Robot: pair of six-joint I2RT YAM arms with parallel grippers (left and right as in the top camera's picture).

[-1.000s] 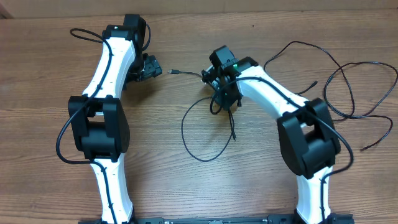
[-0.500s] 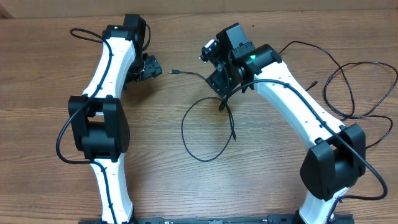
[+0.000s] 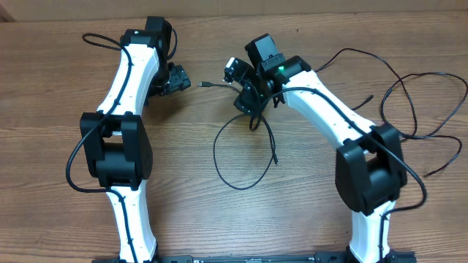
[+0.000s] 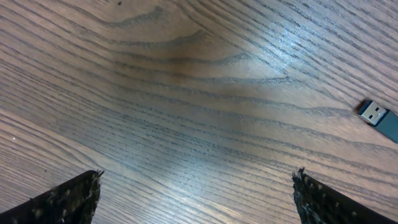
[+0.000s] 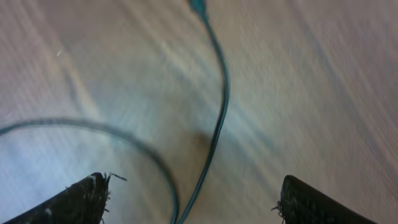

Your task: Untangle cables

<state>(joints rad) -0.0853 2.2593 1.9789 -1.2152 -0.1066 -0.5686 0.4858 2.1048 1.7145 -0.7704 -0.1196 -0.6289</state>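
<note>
While slack, cable beneath right pincer.

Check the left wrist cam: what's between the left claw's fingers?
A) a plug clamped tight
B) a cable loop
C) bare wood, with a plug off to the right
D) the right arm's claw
C: the left claw stands open over the bare table, and the silver-tipped plug lies apart from it near the right edge of the view.
</note>
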